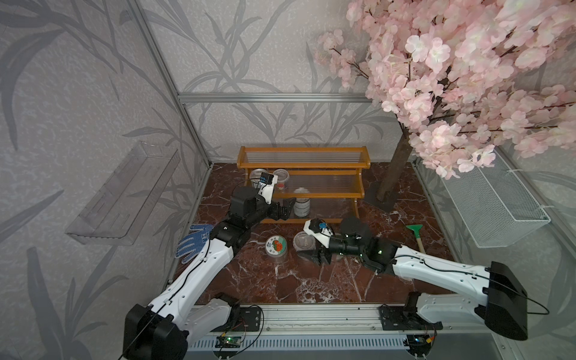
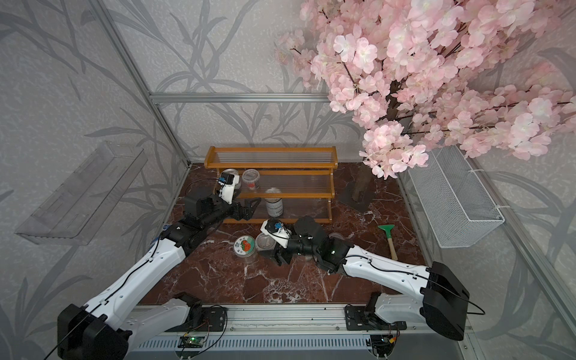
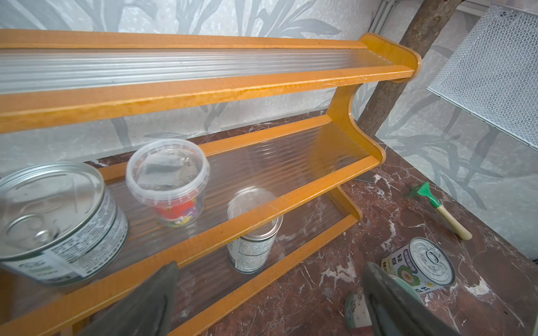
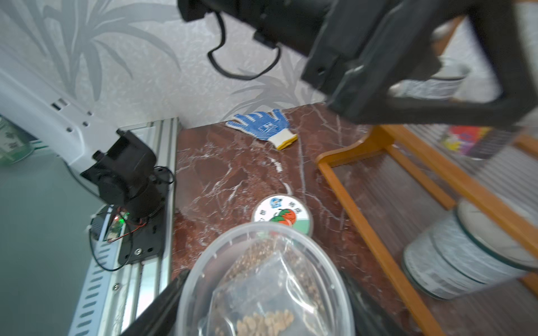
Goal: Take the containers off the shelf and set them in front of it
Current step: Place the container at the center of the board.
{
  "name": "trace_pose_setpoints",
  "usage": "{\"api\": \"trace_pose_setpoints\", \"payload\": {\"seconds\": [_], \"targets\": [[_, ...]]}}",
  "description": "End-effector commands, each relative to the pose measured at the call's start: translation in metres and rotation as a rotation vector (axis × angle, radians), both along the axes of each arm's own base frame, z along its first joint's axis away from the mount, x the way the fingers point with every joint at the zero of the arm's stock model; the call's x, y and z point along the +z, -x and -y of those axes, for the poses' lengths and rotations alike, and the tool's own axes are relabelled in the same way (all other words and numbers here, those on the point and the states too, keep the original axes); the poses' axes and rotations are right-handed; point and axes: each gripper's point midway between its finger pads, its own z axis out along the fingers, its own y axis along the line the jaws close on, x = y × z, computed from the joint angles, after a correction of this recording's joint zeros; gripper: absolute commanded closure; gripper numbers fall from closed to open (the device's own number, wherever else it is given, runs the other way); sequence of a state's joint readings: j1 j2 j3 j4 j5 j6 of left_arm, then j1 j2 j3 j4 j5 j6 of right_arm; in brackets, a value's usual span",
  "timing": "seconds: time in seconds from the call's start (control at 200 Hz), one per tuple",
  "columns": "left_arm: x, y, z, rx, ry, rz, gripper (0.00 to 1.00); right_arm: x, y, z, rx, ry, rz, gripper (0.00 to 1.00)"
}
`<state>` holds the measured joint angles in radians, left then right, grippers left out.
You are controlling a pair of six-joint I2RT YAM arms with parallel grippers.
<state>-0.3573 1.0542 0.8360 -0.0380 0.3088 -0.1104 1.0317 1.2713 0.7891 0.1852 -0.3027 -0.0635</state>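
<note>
The orange-brown shelf (image 1: 311,194) stands at the back. Its middle tier holds a silver tin (image 3: 58,221) and a clear red-labelled cup (image 3: 171,183). A second tin (image 1: 301,204) stands on the bottom tier. My left gripper (image 1: 288,208) hangs open and empty just left of that tin, high in front of the shelf. On the floor in front stand a jar with a white fruit lid (image 1: 276,244) and another tin (image 3: 419,266). My right gripper (image 4: 262,291) is shut on a clear plastic cup (image 1: 303,241) beside the jar, a finger on each side.
A blue dotted glove (image 1: 194,240) lies at the left floor edge. A green-headed tool with a wooden handle (image 1: 416,233) lies at the right. A tree trunk (image 1: 394,174) stands right of the shelf, with a white wire basket (image 1: 495,205) on the right wall.
</note>
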Motion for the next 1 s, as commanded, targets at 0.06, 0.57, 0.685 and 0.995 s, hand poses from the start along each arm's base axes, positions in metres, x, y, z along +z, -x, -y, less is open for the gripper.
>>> {"api": "trace_pose_setpoints", "payload": {"seconds": [0.06, 0.57, 0.685, 0.995], "targets": [[-0.006, 0.007, -0.009, 0.018, 0.011, -0.016, 0.0, -0.019, 0.038, -0.037, 0.155, -0.003, 0.013, 0.25], [-0.01, 0.01, -0.013, 0.023, -0.006, -0.043, 0.0, -0.097, 0.058, -0.098, 0.301, 0.084, 0.042, 0.24], [-0.011, 0.011, -0.015, 0.029, -0.011, -0.047, 0.0, -0.109, 0.055, -0.101, 0.288, 0.093, 0.044, 0.24], [-0.013, 0.012, -0.018, 0.041, -0.029, -0.06, 0.0, -0.135, 0.051, -0.111, 0.28, 0.112, 0.031, 0.22]]}}
